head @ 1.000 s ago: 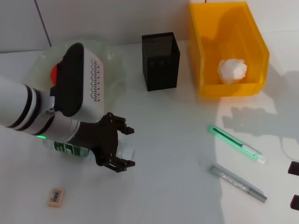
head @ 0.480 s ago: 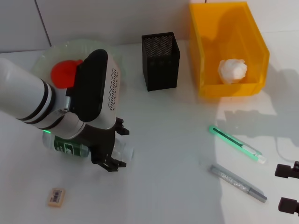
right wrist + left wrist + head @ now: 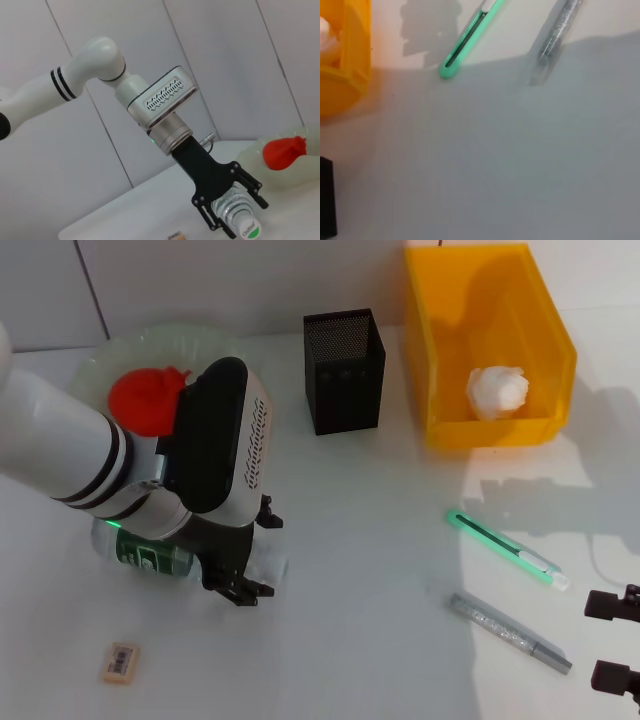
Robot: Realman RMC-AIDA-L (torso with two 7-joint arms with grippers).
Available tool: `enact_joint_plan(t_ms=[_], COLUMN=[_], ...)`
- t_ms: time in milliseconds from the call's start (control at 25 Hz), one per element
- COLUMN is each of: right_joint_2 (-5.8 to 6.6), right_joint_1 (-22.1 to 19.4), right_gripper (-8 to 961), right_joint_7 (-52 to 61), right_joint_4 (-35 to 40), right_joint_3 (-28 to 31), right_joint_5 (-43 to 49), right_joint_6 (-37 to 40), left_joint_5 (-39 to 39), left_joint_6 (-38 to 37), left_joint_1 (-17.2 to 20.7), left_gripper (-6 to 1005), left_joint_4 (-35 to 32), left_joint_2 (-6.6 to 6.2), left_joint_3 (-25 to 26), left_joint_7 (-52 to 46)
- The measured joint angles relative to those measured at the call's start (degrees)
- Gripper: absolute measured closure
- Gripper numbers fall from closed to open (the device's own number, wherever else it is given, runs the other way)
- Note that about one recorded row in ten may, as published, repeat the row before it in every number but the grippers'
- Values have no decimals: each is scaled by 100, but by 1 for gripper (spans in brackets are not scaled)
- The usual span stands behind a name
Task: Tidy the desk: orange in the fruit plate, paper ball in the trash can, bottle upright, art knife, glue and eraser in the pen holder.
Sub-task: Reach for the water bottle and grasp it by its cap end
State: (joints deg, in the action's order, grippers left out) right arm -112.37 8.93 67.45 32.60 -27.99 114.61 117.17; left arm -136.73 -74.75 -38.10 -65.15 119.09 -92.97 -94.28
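Note:
The bottle (image 3: 148,558) lies on its side on the white table, cap (image 3: 248,230) toward the middle. My left gripper (image 3: 250,555) is open, its fingers straddling the bottle's neck end, as the right wrist view (image 3: 231,210) shows. The orange (image 3: 143,400) rests in the fruit plate (image 3: 95,370). The paper ball (image 3: 497,390) lies in the trash can (image 3: 430,370). The green art knife (image 3: 505,548) and the silver glue (image 3: 508,632) lie on the table at the right. The eraser (image 3: 120,662) lies near the front left. The pen holder (image 3: 345,370) stands at the back. My right gripper (image 3: 615,640) hangs open at the front right corner.
The left wrist view shows the art knife (image 3: 467,42), the glue (image 3: 552,37) and a corner of the trash can (image 3: 342,55) across bare table. A wall runs behind the table.
My left arm swung its wrist over the bottle, uncovering the orange, and the gripper settled around the bottle's neck end. My right gripper moved further into view at the front right.

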Motion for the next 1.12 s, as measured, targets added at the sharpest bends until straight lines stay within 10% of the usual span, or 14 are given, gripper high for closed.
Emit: enact_joint_plan(t_ms=[1120], right_joint_2=[-85], right_joint_1=[330], right_gripper=[142], right_joint_7=[143], right_joint_4=[1], right_joint_3=[-23], right_joint_5=[165], right_joint_6=[-188], left_joint_5=[-9], left_joint_6=[302], left_joint_1=[-28], left_gripper=[488], left_joint_4=[153], left_joint_2=[0], left_joint_3=[-372], left_joint_7=[202])
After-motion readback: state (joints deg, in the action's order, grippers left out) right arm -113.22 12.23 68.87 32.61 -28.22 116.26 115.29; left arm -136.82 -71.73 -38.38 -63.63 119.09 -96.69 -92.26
